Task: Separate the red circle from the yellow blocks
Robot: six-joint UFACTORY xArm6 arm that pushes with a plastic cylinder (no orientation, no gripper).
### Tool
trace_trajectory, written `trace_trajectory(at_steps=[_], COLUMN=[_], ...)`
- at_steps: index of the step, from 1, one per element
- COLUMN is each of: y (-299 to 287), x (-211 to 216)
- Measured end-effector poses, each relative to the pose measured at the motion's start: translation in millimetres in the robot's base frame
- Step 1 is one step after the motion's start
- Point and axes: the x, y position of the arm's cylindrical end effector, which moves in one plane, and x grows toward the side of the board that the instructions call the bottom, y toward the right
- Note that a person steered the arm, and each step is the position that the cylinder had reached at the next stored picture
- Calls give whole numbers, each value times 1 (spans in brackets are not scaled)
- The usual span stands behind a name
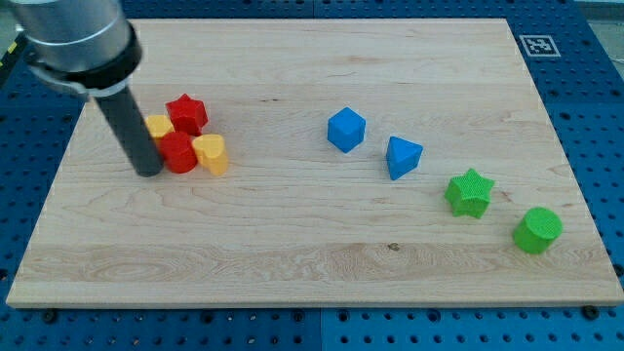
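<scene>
In the single camera view we see a pale wooden board (292, 244) lying on a blue pegboard table (585, 78). A small black-and-white marker (537, 45) sits at the board's top right corner.

Our arm enters from the view's top left as a thick grey cylinder, narrowing into a dark rod. Our tool has no jaws to open or close; it is only this rod. My tip (148, 172) rests on the board at the left edge of a tight cluster of four blocks, touching or almost touching the red circle (178, 152) on that block's left side.

The red circle sits in the middle of the cluster. A yellow block (159, 127) lies just above and left of it, partly hidden behind the rod, so we cannot make out its shape. A second yellow block (211, 154), rounded, touches the circle's right side. A red star (186, 113) sits above the circle, touching it.

Well apart, toward the view's right, a blue cube-like block (346, 129) and a blue wedge-shaped block (403, 156) sit near each other. Farther right and lower are a green star (470, 192) and a green circle (537, 230).
</scene>
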Motion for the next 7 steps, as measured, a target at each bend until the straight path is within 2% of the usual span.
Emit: trace_trajectory(at_steps=[1,4,7], y=[39,48,99], x=[-22,-31,-74])
